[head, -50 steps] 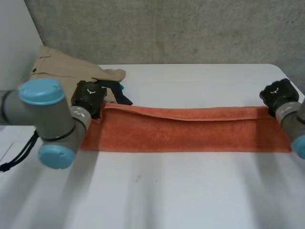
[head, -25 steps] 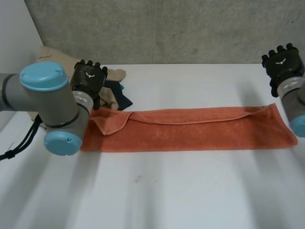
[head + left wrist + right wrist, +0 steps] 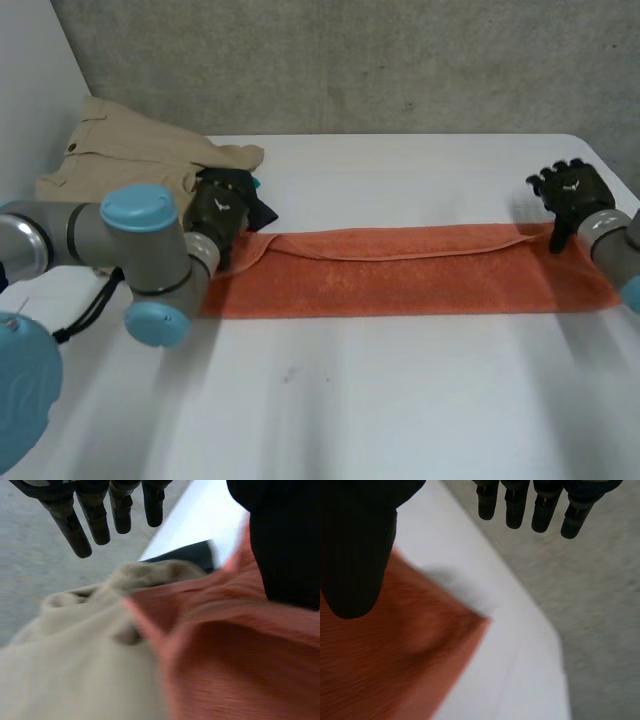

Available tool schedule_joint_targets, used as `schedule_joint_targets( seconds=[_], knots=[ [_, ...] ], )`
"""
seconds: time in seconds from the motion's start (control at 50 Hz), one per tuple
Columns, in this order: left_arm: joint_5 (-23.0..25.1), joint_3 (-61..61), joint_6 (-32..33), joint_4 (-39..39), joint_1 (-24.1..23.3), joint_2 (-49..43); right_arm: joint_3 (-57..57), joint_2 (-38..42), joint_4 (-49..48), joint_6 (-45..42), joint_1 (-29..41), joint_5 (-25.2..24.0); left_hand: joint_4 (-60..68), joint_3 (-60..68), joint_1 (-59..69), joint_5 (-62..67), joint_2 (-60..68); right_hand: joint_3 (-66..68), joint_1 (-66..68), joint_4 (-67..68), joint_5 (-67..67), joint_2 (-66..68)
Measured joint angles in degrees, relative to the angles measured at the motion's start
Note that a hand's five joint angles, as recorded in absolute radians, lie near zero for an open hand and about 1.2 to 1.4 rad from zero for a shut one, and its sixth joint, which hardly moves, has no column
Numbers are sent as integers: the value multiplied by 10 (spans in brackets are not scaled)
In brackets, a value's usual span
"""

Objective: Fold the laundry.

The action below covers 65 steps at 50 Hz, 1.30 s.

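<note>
The fingers [image 3: 97,522] of the left hand [image 3: 222,213] are hanging straight and apart from the thumb [image 3: 287,545]. They are pinching nothing, just above the left end of the orange towel [image 3: 400,272]. The fingers [image 3: 516,507] of the right hand [image 3: 572,192] are also spreading straight and are holding nothing, over the far right corner of the towel.

The towel is lying as a long folded strip across the white surface [image 3: 400,410]. At its left end the upper layer is lying wrinkled, and there it is touching the beige clothes [image 3: 130,155] and a dark cloth [image 3: 258,205].

I think the danger is mostly on this side. If the left fingers are closing here, they could be catching the beige cloth together with the towel and pulling it into the fold. They could also be taking only the wrinkled upper layer, which would give a crooked fold. On the right the corner is lying near the edge of the surface, so a push could be sliding it over.
</note>
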Motion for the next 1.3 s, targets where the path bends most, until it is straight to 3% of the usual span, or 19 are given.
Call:
schedule_joint_targets(
  seconds=[0.16, 0.32, 0.5, 0.64, 0.76, 0.9, 1.04, 1.12, 1.14, 1.3],
  knots=[
    [-4, 108, 17, 97, 35, -48, -38, 52, -193, 13, 10, 39, 0, 0, 0, 0, 0, 0, 0, 0, 0, 0],
    [-4, 125, 14, 121, 35, -46, -53, 60, -227, 17, 15, 44, 0, 0, 0, 0, 0, 0, 0, 0, 0, 0],
    [-3, 24, 6, 113, 16, 21, 8, -28, -127, 24, 12, 36, 0, 0, 0, 0, 0, 0, 0, 0, 0, 0],
    [-3, -70, -22, 105, -8, 92, 52, -93, 35, 33, 2, 28, 0, 0, 0, 0, 0, 0, 0, 0, 0, 0],
    [1, -167, -77, 92, -21, 167, 131, -164, 152, 30, -46, 17, 0, 0, 0, 0, 0, 6, 2, 6, 5, 2],
    [8, -222, -119, 90, -31, 212, 201, -203, 175, 16, -83, -11, 0, 0, 0, 0, 0, 60, 48, 59, 56, 59],
    [20, -240, -129, 90, -40, 225, 231, -180, 131, -5, -96, -35, 0, 0, 0, 0, 0, 70, 58, 70, 69, 65],
    [21, -241, -128, 90, -42, 226, 236, -156, 98, -9, -98, -33, 0, 0, 0, 0, 0, 372, 379, 372, 368, 376],
    [21, -241, -128, 90, -42, 226, 237, -149, 84, -9, -99, -29, 0, 0, 0, 0, 0, 500, 489, 501, 488, 509],
    [19, -245, -127, 89, -41, 239, 242, -154, 18, -33, -139, 23, 0, 0, 0, 0, 0, 557, 500, 563, 519, 550]
  ],
)
